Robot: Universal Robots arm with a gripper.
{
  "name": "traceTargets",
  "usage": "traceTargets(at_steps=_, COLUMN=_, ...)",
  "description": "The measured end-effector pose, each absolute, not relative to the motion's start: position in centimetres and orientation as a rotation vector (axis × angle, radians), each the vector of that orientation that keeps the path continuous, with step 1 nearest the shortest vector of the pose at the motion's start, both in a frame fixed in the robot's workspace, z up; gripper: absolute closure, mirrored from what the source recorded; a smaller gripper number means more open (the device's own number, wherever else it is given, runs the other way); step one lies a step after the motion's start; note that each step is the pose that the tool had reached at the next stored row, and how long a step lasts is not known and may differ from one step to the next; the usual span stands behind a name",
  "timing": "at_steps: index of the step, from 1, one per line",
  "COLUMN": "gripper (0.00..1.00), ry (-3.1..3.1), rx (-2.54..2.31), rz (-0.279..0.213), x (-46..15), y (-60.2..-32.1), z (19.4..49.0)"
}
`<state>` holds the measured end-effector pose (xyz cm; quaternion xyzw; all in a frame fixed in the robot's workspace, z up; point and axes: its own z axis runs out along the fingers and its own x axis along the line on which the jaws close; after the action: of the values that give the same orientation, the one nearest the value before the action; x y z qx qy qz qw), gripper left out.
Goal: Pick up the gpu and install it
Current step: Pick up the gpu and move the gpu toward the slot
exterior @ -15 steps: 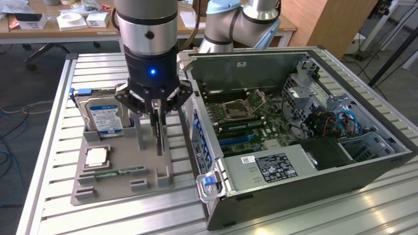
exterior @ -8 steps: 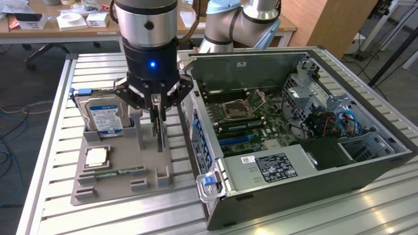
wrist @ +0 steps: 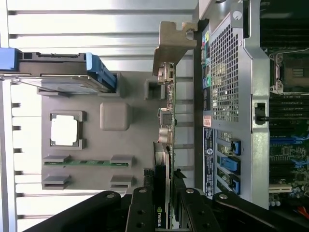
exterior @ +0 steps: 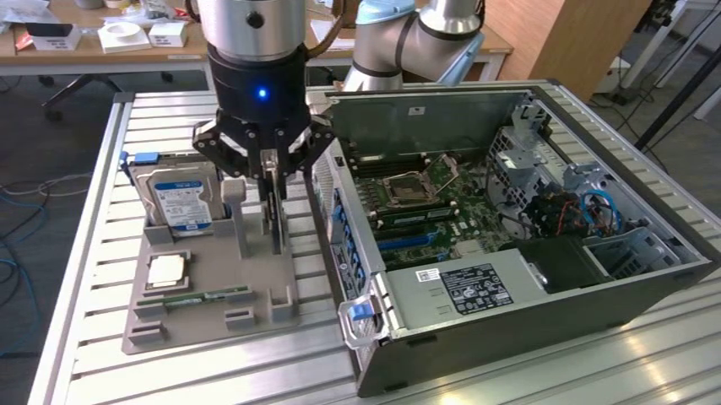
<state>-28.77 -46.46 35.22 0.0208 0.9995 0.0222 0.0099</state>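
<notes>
The gpu (exterior: 273,215) is held upright by the gripper, above the gray holder tray (exterior: 203,316), on the side of the tray that is nearest to the open computer case (exterior: 541,321). In the wrist view the gpu (wrist: 164,145) is seen along its thin edge, with its pale metal bracket (wrist: 174,43) at the far end, just beside the rear panel of the case (wrist: 231,72).

The gripper (exterior: 268,181) is directly above the card and its jaws are closed on the top part of the gpu, one finger on each flat side. In the wrist view the black fingers (wrist: 142,205) press at both sides of the card near the gripper (wrist: 164,195). The lower edge of the card is raised out of its slot.

The arm's wrist points straight down, its body vertical over the tray, with a blue light on its housing. Another part of the arm is behind the case.

In the tray are a hard drive (exterior: 178,202) with blue label, standing upright, a square processor (exterior: 167,268), lying flat, and a green memory stick (exterior: 203,297), standing on its long edge. The tray and the case rest on a slatted metal table (exterior: 90,253).
</notes>
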Motion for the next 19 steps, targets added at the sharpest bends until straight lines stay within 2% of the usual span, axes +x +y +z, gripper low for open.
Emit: traceTargets(at_steps=19, gripper=0.74, ry=3.109, rx=0.062, rz=0.069, x=-28.8, y=-46.5, z=40.1)
